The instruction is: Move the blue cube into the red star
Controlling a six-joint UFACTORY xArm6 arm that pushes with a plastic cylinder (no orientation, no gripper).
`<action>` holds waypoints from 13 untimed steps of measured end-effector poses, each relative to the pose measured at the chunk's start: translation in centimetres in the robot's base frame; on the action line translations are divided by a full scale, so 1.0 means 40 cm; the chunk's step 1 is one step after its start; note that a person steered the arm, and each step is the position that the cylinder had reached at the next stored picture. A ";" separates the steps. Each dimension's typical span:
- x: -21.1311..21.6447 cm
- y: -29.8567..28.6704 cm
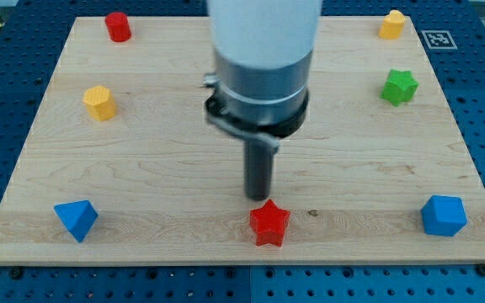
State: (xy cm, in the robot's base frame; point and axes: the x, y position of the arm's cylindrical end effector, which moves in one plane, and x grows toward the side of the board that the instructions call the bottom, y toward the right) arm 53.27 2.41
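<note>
The red star (269, 223) lies near the board's bottom edge, at the middle. The blue cube (443, 215) sits at the bottom right corner, far to the star's right. My tip (258, 197) stands just above the red star in the view, almost touching its upper left point, and far left of the blue cube. The rod hangs from the large grey and white arm at the view's top centre.
A blue block (76, 220) sits at bottom left. A yellow block (99, 103) is at left, a red cylinder (118, 27) at top left, a yellow block (391, 24) at top right, a green star (399, 87) at right. The wooden board (175, 168) lies on a blue pegboard.
</note>
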 end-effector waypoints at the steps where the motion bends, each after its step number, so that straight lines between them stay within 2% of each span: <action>1: -0.072 0.154; 3: -0.072 0.587; 4: -0.035 0.685; 5: 0.026 0.714; 7: 0.101 0.577; 9: 0.109 0.489; 11: 0.149 0.510; 13: 0.160 0.377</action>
State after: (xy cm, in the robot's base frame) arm 59.66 17.50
